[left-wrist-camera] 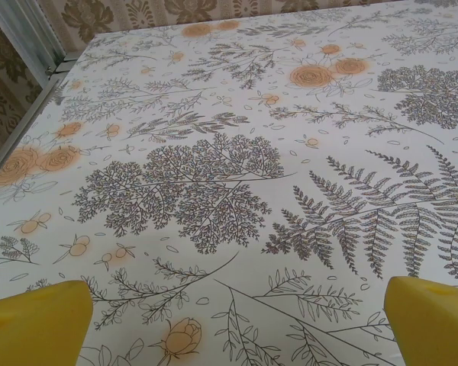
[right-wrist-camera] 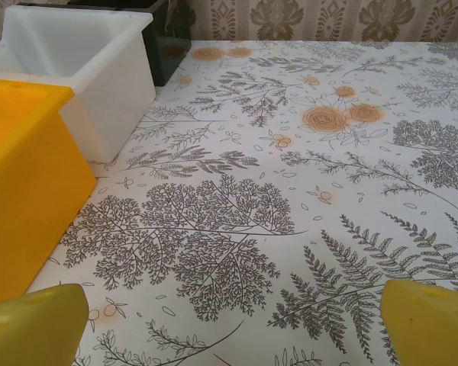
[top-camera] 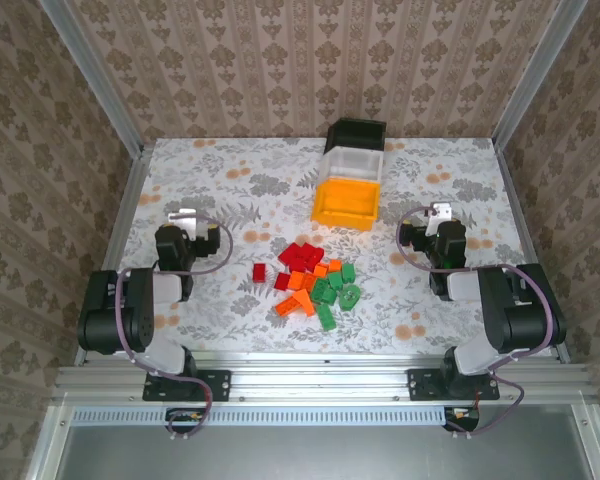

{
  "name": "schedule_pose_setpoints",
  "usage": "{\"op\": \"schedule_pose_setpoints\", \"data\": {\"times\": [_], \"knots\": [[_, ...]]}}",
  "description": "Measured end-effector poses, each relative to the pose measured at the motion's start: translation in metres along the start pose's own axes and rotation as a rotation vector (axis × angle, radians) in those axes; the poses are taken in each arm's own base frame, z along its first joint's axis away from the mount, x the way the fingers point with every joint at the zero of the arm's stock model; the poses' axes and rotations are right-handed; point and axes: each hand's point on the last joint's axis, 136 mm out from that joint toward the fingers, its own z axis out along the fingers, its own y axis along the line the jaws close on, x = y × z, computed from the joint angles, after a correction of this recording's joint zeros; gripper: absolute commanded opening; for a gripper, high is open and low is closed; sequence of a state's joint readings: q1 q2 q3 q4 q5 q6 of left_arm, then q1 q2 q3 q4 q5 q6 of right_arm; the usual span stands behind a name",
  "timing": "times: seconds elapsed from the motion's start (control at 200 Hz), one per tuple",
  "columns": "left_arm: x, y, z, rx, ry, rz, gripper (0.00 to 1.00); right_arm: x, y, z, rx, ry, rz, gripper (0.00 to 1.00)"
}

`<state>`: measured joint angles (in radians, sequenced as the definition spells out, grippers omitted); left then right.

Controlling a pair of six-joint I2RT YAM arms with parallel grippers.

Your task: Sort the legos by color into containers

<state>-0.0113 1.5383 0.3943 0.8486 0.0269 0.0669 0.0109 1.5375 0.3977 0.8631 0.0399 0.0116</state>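
Note:
A heap of small legos lies on the table's near middle: red ones (top-camera: 298,256) at the back, orange ones (top-camera: 298,302) at the front left, green ones (top-camera: 337,293) on the right. Three containers stand in a row at the back: black (top-camera: 355,133) farthest, white (top-camera: 352,164) in the middle, yellow-orange (top-camera: 346,203) nearest. The same bins appear at the left of the right wrist view, yellow-orange (right-wrist-camera: 19,183), white (right-wrist-camera: 99,69), black (right-wrist-camera: 168,46). My left gripper (top-camera: 183,218) rests left of the heap, my right gripper (top-camera: 438,214) right of it. Both are open over bare cloth, their yellow fingertips (left-wrist-camera: 38,320) (right-wrist-camera: 431,324) wide apart.
The table carries a white floral cloth (top-camera: 230,290). Aluminium frame posts (top-camera: 95,75) and wallpapered walls close in the back and both sides. A metal rail (top-camera: 320,380) runs along the near edge with both arm bases.

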Motion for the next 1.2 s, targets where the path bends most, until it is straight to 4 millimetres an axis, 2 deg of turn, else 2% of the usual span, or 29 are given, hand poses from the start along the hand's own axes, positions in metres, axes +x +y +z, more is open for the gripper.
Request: {"op": "schedule_pose_setpoints", "data": {"times": [1.2], "knots": [[0.0011,-0.0007,-0.0006,0.005,0.015,-0.003,1.0,0.0008,0.0022,0.0,-0.011,0.004,0.0,1.0]]}}
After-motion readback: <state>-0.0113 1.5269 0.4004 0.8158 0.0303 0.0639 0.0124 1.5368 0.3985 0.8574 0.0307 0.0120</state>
